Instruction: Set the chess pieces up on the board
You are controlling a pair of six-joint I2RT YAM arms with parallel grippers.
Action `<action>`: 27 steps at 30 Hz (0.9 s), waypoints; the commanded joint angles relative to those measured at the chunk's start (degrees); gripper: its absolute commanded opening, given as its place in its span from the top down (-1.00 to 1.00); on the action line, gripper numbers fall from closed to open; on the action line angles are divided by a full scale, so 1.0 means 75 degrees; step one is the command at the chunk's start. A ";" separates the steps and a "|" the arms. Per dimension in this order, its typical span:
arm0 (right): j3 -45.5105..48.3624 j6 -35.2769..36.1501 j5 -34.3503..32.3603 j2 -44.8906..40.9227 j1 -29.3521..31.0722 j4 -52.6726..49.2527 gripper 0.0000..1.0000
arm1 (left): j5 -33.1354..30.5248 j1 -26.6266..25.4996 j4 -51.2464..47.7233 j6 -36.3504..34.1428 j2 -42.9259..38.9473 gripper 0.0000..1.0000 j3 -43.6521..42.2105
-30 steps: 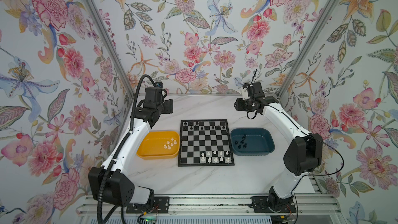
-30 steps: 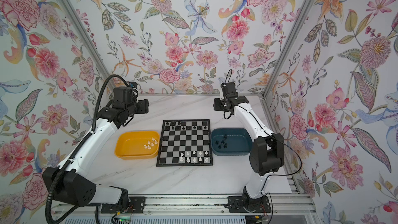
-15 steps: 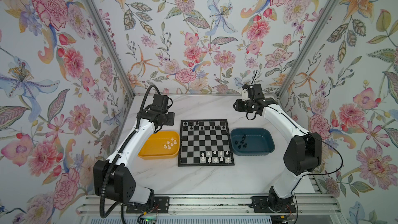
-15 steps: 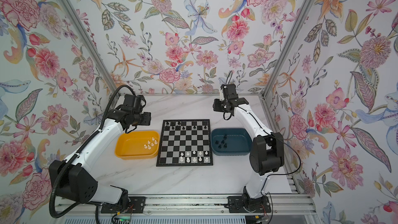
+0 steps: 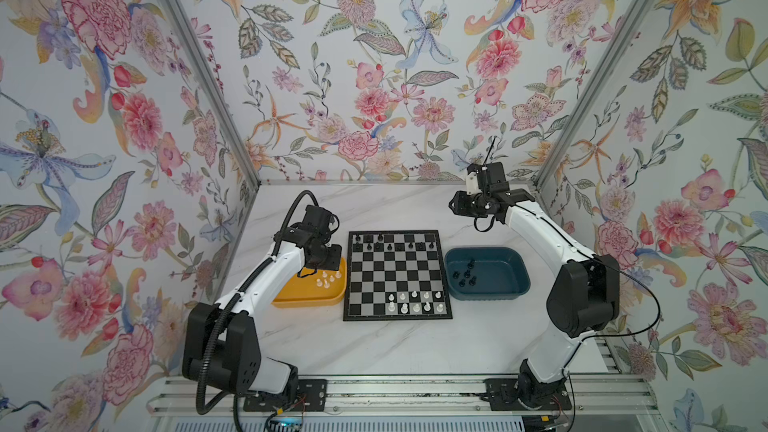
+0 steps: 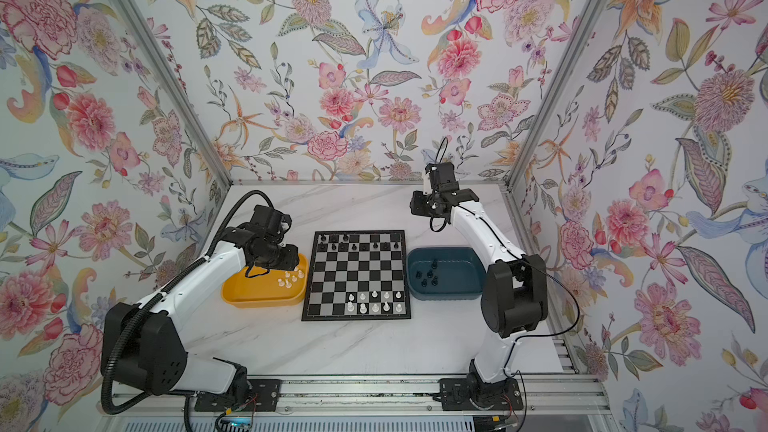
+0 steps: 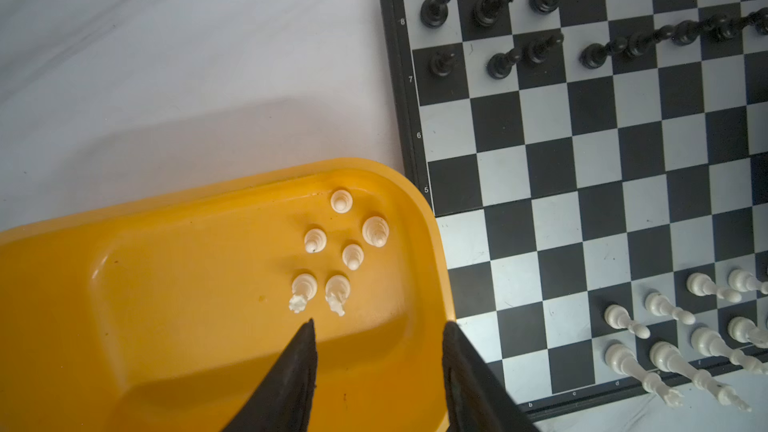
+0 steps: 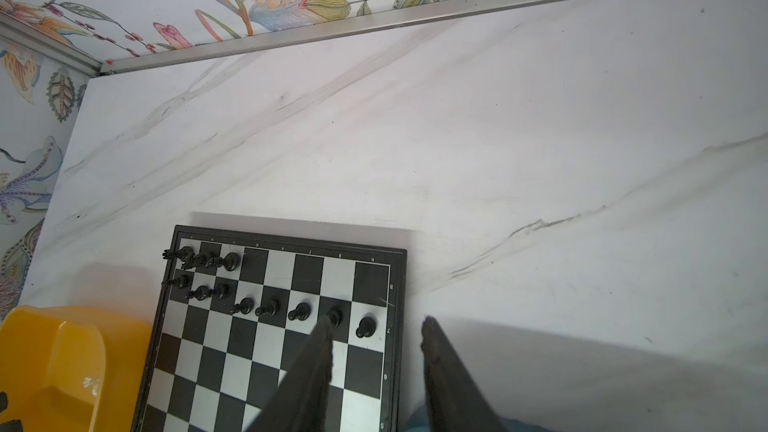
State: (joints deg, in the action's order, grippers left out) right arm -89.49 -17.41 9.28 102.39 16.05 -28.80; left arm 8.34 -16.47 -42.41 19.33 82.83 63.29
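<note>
- You cannot see the tips of the left gripper (image 7: 379,323) in either top view; its wrist covers them, and also the far right corner of the yellow tray (image 5: 291,299)
- The chess pieces (image 5: 404,308) on the board (image 5: 397,272) are too small in both top views to tell their kinds
- The left wrist view cuts off the board's right side; some white pieces run past the picture's edge
- In the right wrist view a finger (image 8: 311,367) of the right gripper (image 8: 377,321) hides part of one black pawn (image 8: 335,316); the dark blue tray (image 8: 417,419) shows only as a sliver
</note>
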 commanded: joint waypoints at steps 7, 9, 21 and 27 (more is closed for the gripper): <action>0.0284 -0.0157 -0.0016 0.0061 0.0052 0.0036 0.26 | 0.0509 -0.0080 0.0451 -0.0047 0.0129 0.07 -0.0347; 0.0306 -0.0161 -0.0019 0.0060 0.0053 0.0044 0.26 | 0.0437 -0.0086 0.0475 -0.0028 0.0180 0.08 -0.0416; 0.0422 -0.0229 0.0023 0.0135 0.0089 0.0091 0.28 | 0.0017 -0.0079 0.0581 0.0056 0.0503 0.31 -0.0528; 0.0446 -0.0246 0.0050 0.0156 0.0091 0.0101 0.27 | 0.0080 -0.0087 0.0803 0.0090 0.0753 0.39 -0.0494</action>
State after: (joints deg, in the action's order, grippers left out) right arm -86.85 -18.48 9.28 102.54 16.16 -28.45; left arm 9.67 -16.53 -37.32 19.57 87.46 60.12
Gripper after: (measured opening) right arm 0.364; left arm 0.308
